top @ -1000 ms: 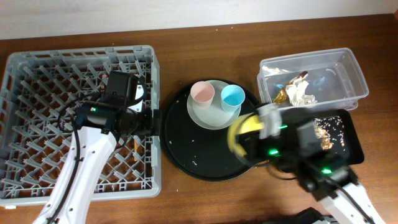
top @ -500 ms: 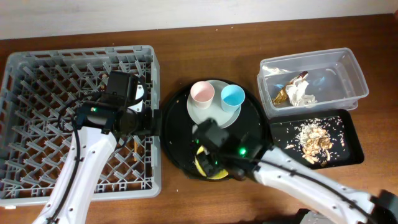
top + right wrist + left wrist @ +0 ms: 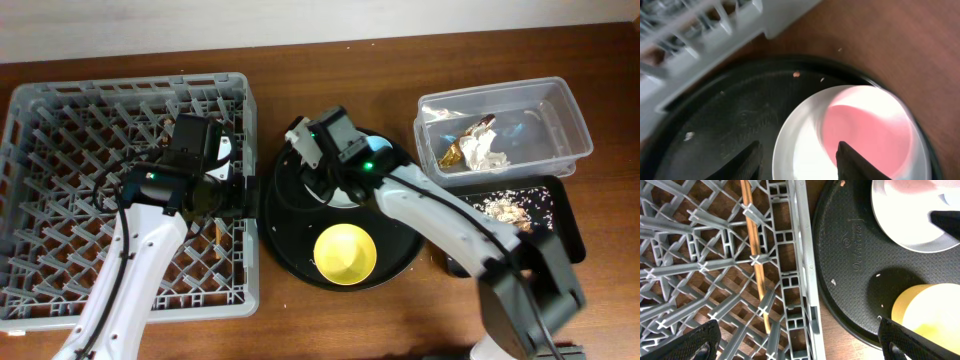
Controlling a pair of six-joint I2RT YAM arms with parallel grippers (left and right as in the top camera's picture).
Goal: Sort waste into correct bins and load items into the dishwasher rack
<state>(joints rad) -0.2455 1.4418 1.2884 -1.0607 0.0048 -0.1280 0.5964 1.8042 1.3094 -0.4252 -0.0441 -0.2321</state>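
The grey dishwasher rack (image 3: 60, 200) fills the left; a wooden chopstick (image 3: 754, 255) lies in it. My left gripper (image 3: 240, 195) is open and empty over the rack's right edge (image 3: 800, 255). My right gripper (image 3: 322, 172) is open above the plate (image 3: 800, 145), its fingers (image 3: 800, 162) either side of the pink cup's (image 3: 865, 130) left rim. The yellow bowl (image 3: 346, 253) sits free on the round black tray (image 3: 290, 240). The blue cup is partly hidden by the right arm. Napkin (image 3: 485, 150) and gold wrapper (image 3: 455, 152) lie in the clear tub (image 3: 560, 110). Food scraps (image 3: 510, 205) lie in the shallow black tray (image 3: 565, 225).
The round black tray lies close against the rack's right wall, with a strip of brown table (image 3: 815, 210) between them. The right arm crosses over the shallow black tray's left part. Small crumbs (image 3: 796, 74) dot the round tray.
The right gripper carried the yellow bowl from beside the shallow black tray to the front of the round tray, let it go, and moved back over the plate. The left arm has not moved.
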